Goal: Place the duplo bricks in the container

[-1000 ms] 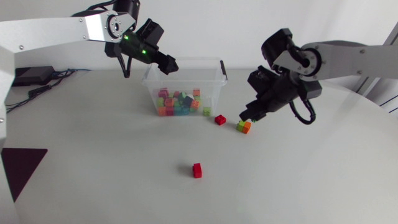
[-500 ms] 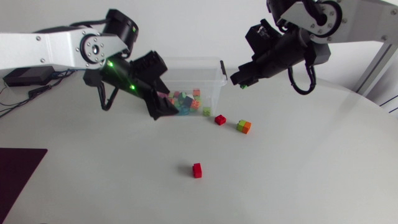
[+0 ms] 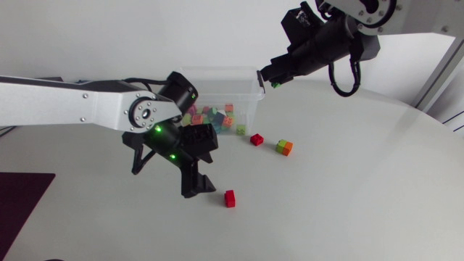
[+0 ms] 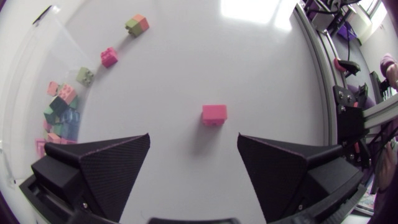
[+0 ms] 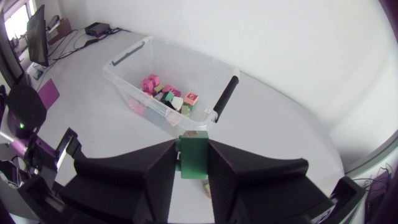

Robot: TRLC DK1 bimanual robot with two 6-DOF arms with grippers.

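while the left gripper (image 3: 196,185) hangs low over the table (image 3: 348,188) with its fingers spread wide, a red brick (image 3: 230,199) lies just beside it. in the left wrist view that brick sits ahead of the gap between the fingers, untouched. the right gripper (image 3: 271,77) is raised by the black handle (image 5: 225,96) at one end of the container (image 3: 250,98), clamped on a green brick (image 5: 193,155) that both fingers pinch. the clear container stands at the far middle of the table with a heap of mixed bricks (image 3: 209,119) inside. a second red brick (image 3: 257,139) and a green-and-orange pair (image 3: 284,147) lie on the table near that end. a pale green brick (image 3: 241,130) lies just inside the container's front wall.
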